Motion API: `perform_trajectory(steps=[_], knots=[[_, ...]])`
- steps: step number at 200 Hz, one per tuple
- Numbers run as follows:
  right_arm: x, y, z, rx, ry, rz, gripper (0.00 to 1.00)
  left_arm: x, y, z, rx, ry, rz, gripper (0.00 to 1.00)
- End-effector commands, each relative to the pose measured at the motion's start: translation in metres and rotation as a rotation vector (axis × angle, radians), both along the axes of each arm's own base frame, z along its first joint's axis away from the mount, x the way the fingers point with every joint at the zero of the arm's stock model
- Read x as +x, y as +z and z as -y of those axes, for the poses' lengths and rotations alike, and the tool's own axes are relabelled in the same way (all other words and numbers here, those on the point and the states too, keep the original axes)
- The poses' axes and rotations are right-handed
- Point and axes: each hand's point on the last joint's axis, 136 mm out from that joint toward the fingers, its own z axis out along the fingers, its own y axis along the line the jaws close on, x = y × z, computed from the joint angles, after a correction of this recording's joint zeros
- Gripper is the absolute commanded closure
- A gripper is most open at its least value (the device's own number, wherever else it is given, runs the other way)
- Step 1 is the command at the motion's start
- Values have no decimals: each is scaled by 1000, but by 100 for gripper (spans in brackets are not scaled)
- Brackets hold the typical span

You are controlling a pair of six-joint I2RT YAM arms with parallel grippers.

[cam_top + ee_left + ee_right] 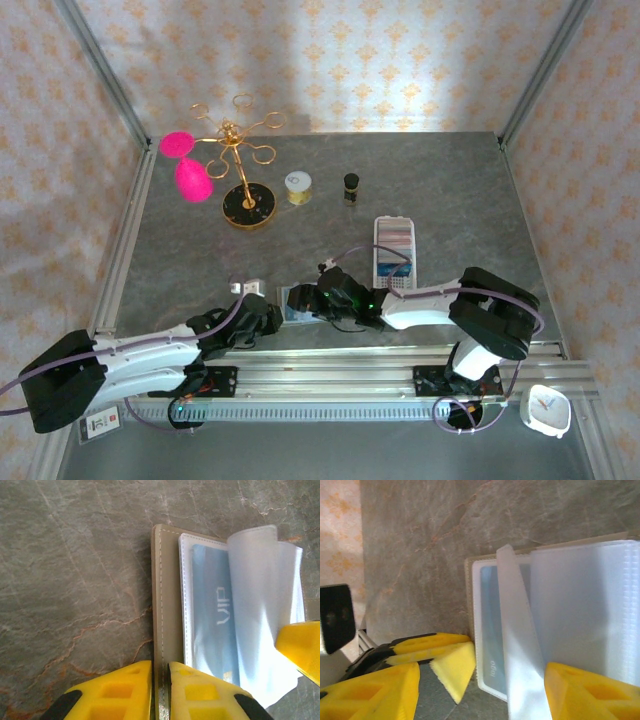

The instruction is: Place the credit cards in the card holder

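The left hand [160,675] is clamped on the cover edge of the card holder [167,595], which lies open on the tabletop [75,580]. If that thin pinch slips, the card holder could skid. Just right of it, a blue VIP credit card [212,615] sits in the first sleeve. The clear sleeves [260,580] arch between the spread fingers of the right hand [481,677] and, being loose, may flop shut.

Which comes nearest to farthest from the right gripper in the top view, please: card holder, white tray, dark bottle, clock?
1. card holder, at the right gripper
2. white tray, farther right
3. dark bottle, back centre
4. clock, near-right corner
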Motion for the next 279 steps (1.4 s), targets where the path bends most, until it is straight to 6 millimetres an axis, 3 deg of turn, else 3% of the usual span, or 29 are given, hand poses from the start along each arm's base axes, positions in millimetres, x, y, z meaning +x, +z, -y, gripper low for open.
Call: perform_trajectory(steps=[1,59,85,131,156,176,203,228,242,260,279], knots=[[2,15,-13,62,0,11,34,-7,-12,-11,40,10,-27,83],[1,15,-19,92,10,-8,33,-6,-7,-14,37,29,-14,82],[0,22,-27,132,27,-8,33,-3,-2,-20,35,67,4,75],[2,43,-35,199,38,10,32,3,11,-33,29,141,53,74],[12,63,-23,181,4,99,32,4,20,-34,19,150,70,71],[28,89,5,77,-53,262,34,6,27,-30,-7,138,89,65],[50,133,60,-93,-154,536,36,9,40,-22,-30,113,113,53],[45,201,95,-147,-118,870,38,13,54,-16,-39,89,140,50],[28,228,101,-196,27,1092,36,15,60,-13,-43,78,152,46],[7,235,106,-355,273,1396,33,16,63,-11,-58,75,169,35],[-4,198,121,-672,592,1622,27,18,65,-12,-58,82,183,32]])
